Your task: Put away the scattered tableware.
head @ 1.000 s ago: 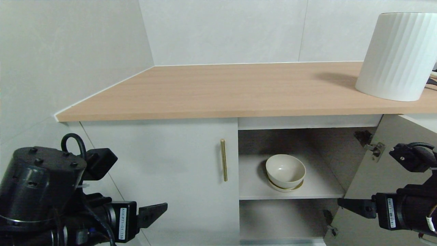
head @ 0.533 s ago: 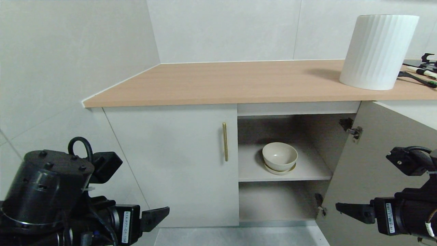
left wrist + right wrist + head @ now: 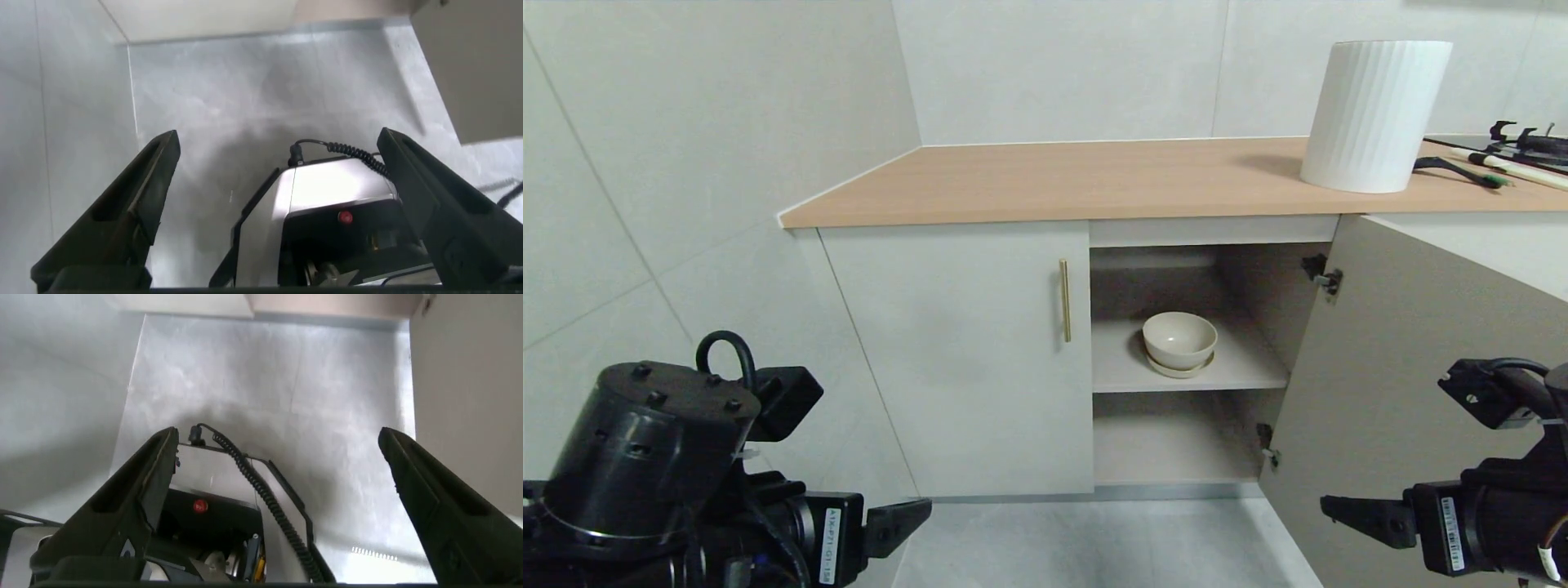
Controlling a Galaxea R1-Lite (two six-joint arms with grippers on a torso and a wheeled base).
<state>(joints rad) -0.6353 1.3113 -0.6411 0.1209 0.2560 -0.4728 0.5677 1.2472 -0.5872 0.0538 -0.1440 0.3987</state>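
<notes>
A cream bowl sits on a small plate on the middle shelf of the open cabinet. Nothing is between the fingers of either gripper, and both are well short of the cabinet. My left gripper is low at the left, in front of the shut left door. My right gripper is low at the right, beside the swung-out right door. In the left wrist view the left gripper is open wide over the grey floor. The right gripper is likewise open above the floor in the right wrist view.
The shut left door carries a gold handle. On the wooden countertop stand a white ribbed cylinder and some tools at the far right. A tiled wall closes the left side. The lower shelf holds nothing.
The whole head picture has shifted: the camera has backed away, so the cabinet looks smaller and farther and the floor shows. Bowl and plate keep their places; both grippers have backed away with the camera.
</notes>
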